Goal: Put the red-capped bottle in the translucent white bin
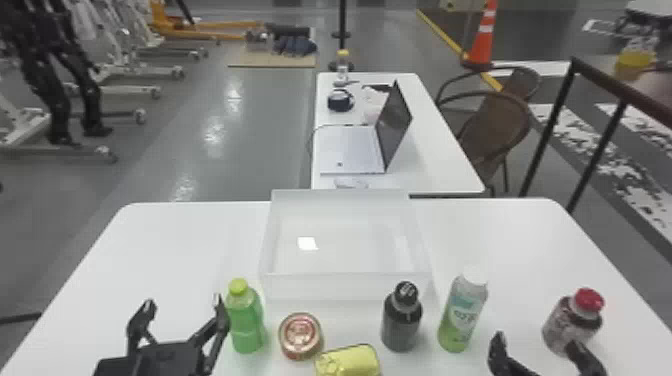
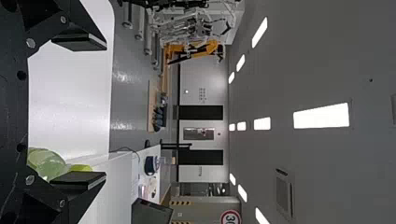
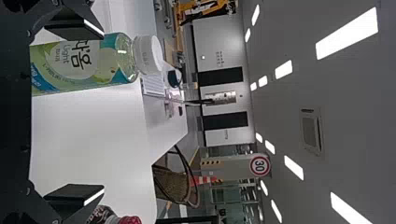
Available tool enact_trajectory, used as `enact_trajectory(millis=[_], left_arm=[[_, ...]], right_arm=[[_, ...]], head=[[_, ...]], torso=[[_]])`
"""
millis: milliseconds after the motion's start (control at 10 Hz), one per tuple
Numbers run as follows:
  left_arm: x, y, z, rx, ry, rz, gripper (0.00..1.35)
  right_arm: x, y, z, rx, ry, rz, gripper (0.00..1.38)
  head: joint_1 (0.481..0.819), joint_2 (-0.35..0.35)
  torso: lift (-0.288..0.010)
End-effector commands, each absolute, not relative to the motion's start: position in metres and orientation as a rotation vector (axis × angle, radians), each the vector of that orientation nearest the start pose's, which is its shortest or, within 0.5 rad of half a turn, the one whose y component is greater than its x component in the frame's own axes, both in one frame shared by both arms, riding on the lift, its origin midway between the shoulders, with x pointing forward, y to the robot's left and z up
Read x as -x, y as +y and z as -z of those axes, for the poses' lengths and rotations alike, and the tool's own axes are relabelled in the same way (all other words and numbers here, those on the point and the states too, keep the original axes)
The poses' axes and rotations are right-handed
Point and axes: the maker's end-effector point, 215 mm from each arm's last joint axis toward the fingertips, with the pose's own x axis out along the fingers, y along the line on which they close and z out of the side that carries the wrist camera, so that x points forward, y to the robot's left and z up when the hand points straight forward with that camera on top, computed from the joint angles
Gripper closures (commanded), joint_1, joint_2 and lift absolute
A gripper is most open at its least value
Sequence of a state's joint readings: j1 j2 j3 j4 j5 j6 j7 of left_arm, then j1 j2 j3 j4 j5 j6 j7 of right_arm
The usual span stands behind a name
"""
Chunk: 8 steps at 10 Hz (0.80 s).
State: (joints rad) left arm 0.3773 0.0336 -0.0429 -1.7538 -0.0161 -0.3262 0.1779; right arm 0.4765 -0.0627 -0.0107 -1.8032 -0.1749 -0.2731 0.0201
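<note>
Near red-capped btl [image 1: 570, 325], R fingers [image 1: 498, 350] spread wide, pointing fwd.

Bottle cap [image 1: 589, 301], red; bin [image 1: 345, 287], translucent white; counter [image 1: 175, 245], plain white; traffic cone [image 1: 483, 37], orange-and-white banded.

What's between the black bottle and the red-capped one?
In the head view, a white-capped bottle stands between them. One finger of the right gripper also shows in the gap, closer to the robot.
</note>
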Motion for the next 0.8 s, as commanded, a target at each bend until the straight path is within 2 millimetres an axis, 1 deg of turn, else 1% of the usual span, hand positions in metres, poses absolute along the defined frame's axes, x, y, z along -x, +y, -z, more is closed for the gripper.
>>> enact_trajectory(millis=[0, 500, 700], left_arm=[[-0.4669, 0.2452, 0.3419, -0.016, -0.135, -0.12, 0.3], [-0.4661, 0.2452, 0.3438, -0.017, -0.132, -0.12, 0.3], [-0.4662, 0.2444, 0.3443, -0.016, -0.13, -0.118, 0.3]], right_arm=[[-0.4378, -0.2519, 0.3771, -0.11, -0.03, 0.006, 0.13], [-0.437, -0.2538, 0.3773, -0.107, -0.031, 0.013, 0.13], [-0.4305, -0.2617, 0.3809, -0.108, -0.047, 0.034, 0.13]], head=[[0.549, 0.0], [0.549, 0.0], [0.549, 0.0]], torso=[[-0.1], [-0.1], [-0.1]])
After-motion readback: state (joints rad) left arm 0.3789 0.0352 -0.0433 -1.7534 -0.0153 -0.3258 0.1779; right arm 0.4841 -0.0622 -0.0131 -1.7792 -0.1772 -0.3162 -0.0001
